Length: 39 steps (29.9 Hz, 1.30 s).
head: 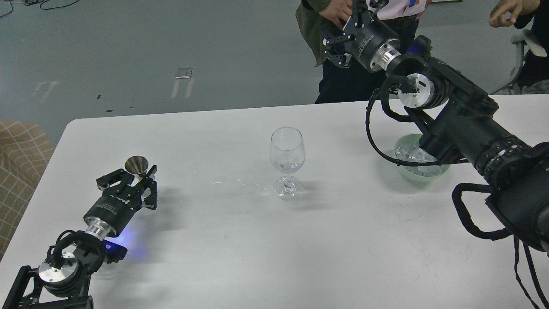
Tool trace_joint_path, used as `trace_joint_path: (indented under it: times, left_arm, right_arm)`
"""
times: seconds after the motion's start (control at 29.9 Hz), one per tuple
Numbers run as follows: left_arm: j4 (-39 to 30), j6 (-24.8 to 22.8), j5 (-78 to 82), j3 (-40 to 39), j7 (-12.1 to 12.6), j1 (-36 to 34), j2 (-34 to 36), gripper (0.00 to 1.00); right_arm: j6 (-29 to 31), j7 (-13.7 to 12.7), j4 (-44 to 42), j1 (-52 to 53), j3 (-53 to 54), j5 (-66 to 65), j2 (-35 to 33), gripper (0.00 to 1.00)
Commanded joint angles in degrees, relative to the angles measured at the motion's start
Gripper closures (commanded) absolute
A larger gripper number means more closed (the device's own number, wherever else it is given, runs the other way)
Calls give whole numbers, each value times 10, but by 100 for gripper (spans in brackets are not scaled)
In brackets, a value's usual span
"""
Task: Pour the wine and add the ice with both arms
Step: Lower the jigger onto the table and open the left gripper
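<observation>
Left gripper (138, 182): low over the left part of the counter (223, 266). The jaws are closed on the stem of a small steel jigger (136, 165).
Jigger axis: long axis tilted away from the arm. The mouth faces up and toward the camera. Contents cannot be told.
Risk, left side: a tilted open cup can spill onto the counter if it is swung toward the glass too fast or tipped early.
Wine glass (287, 161): upright at mid-counter, axis vertical, mouth up. It appears to be empty. Well apart from both grippers.
Risk, glass: tall on a narrow foot. A side knock from either arm would likely topple it.
Ice (418, 159): a pile of clear cubes in a pale green bowl (401, 171) on the right part of the counter. No common direction or long axis.
Right gripper (339, 43): raised high beyond the far edge of the counter, close to a standing person (339, 81). The jaws are spread apart, and nothing can be seen held between them.
Risk, right side: the forearm and its cable loop hang directly over the bowl. A careless descent could snag the rim or scatter cubes. Contact with the person is also possible.
</observation>
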Motion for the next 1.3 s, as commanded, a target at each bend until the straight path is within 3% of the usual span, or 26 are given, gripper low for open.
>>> trace_joint_path:
  times: [0.0,0.7,0.77,0.9,1.0,1.27]
  left_arm:
    - [8,-2,0,1,0,-5,1,68]
    - [37,-14,1,1,0,-7,4,55]
    - [41,-14,3,2,0,-7,4,47]
    - [44,-15,3,2,0,-8,5,19]
    - [44,-15,3,2,0,-8,5,5]
    - [44,-19,3,2,0,-6,10,2]
  right_arm:
    - [0,0,-1,0,0,1,-1,0]
    - [0,0,0,-12,1,1,-1,0]
    - [0,0,0,-12,1,0,-1,0]
    - [0,0,0,-13,0,0,-1,0]
    - [0,0,0,-13,0,0,-1,0]
    - [0,0,0,-12,1,0,-1,0]
